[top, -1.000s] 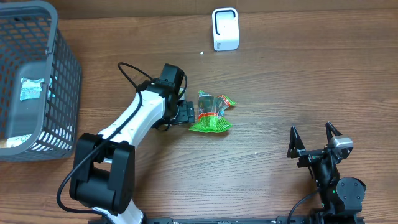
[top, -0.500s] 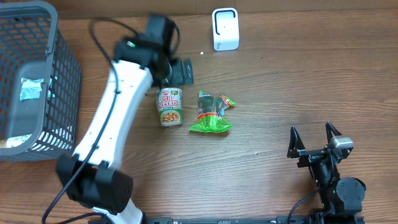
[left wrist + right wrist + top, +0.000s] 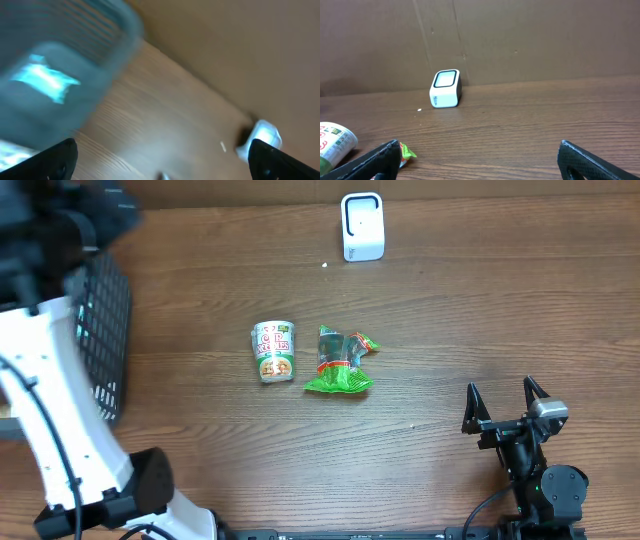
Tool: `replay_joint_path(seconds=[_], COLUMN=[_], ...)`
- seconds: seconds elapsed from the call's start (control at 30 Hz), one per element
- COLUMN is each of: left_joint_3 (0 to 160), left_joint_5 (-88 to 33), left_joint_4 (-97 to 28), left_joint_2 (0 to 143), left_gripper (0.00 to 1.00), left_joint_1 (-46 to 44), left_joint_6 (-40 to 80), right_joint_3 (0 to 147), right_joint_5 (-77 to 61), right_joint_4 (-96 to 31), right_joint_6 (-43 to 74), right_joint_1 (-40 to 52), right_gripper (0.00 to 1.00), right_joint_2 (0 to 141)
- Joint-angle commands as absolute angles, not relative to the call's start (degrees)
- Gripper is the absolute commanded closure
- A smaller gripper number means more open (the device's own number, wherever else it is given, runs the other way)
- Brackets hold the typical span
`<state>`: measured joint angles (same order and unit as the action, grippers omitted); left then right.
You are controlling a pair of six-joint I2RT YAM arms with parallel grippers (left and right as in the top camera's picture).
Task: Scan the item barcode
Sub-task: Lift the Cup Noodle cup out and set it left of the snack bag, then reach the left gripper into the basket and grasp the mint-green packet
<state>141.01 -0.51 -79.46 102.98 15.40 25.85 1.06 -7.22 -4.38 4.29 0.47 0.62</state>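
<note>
On the counter [image 3: 450,310], the cup [image 3: 273,351] lay sideways beside a packet [image 3: 340,362]; probably light and crushable, best gripped gently across its body. Left claw [image 3: 162,161] and right claw [image 3: 505,406] gaped, empty.

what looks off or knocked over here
The cup lies on its side with its label up instead of standing. Just to its right, the green bag is crumpled. The scanner stands upright, and no spill shows.
</note>
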Motion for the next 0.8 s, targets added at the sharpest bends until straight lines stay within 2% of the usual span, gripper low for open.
replay_joint_path(seconds=[0.0,0.23,0.47,0.77], left_joint_3=[141.9,141.9,141.9,141.9], left_joint_5=[0.0,4.1,6.1,6.1], left_joint_4=[-78.1,-76.4,-73.3,-70.9], left_joint_2=[103.6,112.7,129.4,142.4], left_gripper=[0.0,0.0,0.0,0.0], left_joint_1=[23.3,31.7,32.2,32.2], left_joint_6=[30.0,31.4,32.4,32.3], right_joint_3=[0.5,0.5,0.5,0.5], right_joint_5=[-7.1,-7.1,-7.1,-7.1], right_joint_4=[-4.2,-4.2,-4.2,-4.2], right_joint_6=[4.5,4.5,4.5,4.5], right_joint_1=[0.7,0.7,0.7,0.7], right_gripper=[0.0,0.0,0.0,0.0], right_joint_2=[0.2,0.2,0.2,0.2])
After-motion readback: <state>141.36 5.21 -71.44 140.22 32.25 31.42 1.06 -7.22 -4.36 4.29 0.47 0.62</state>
